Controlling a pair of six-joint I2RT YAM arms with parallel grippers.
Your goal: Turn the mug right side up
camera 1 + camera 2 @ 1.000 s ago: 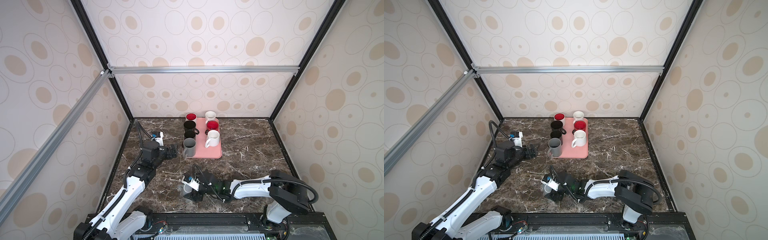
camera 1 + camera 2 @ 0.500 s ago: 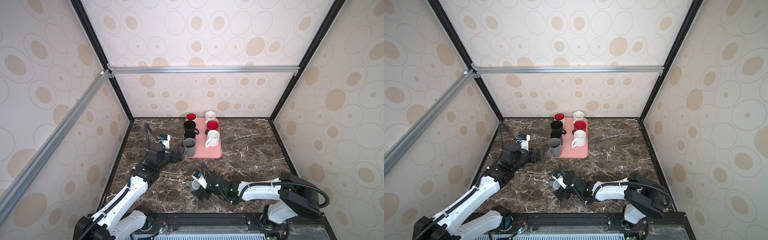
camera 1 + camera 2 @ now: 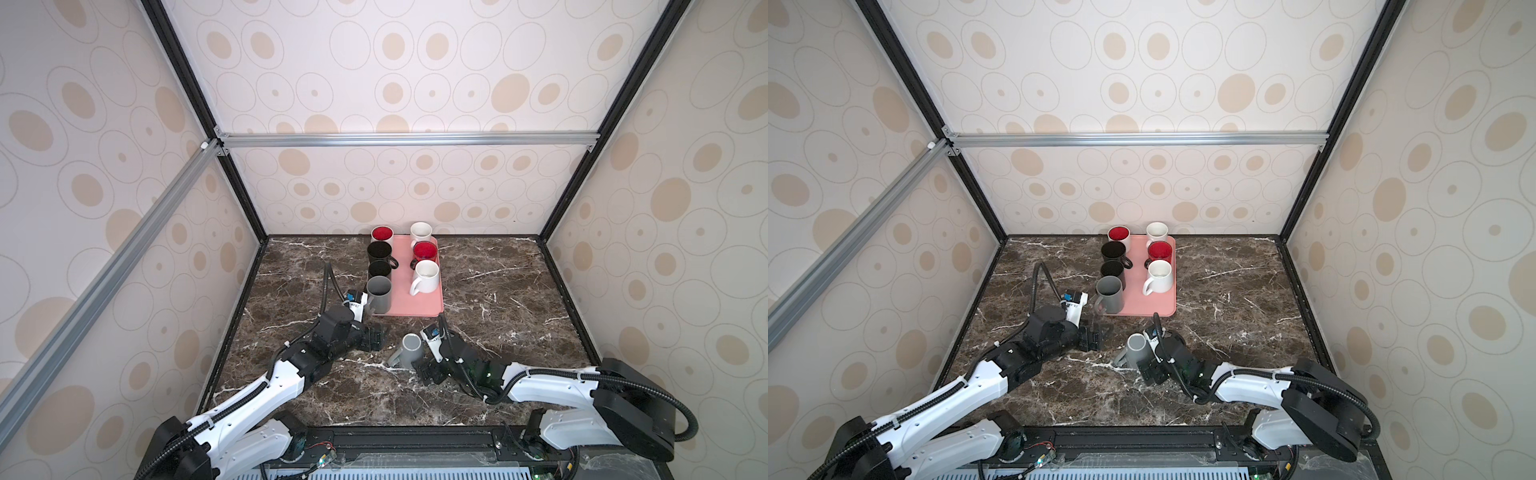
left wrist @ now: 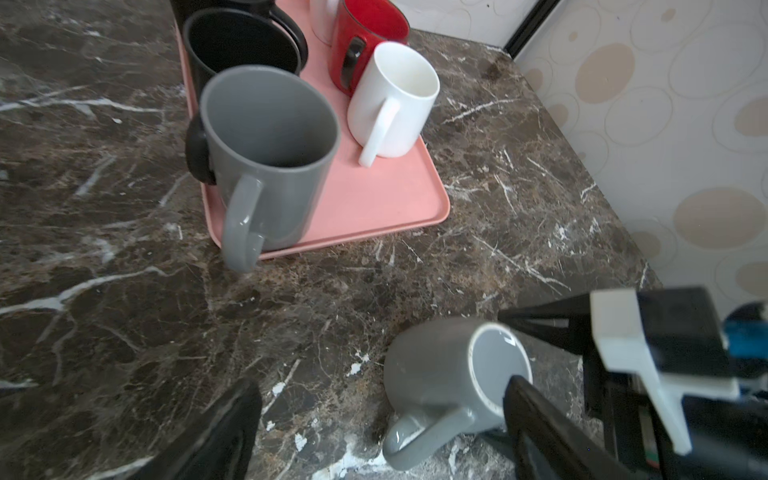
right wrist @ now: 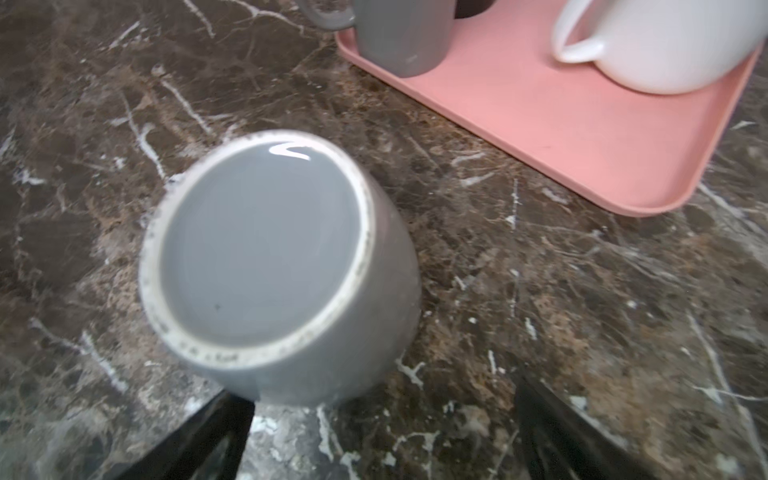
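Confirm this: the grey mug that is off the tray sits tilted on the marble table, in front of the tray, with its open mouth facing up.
One detail is wrong. It is the flat base of the grey mug that faces up, not its mouth; the right wrist view shows the base's unglazed ring. The rest holds: it sits tilted on the marble table, in front of the pink tray.

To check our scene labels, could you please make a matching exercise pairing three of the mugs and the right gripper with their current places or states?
Things:
1. loose grey mug
2. other grey mug
3. nearest white mug
4. right gripper

States:
A. open
B. upright, handle past the edge of the pink tray
C. tilted on the marble, base showing
D. upright beside the red mug

Pairs: 1-C; 2-B; 3-D; 4-A
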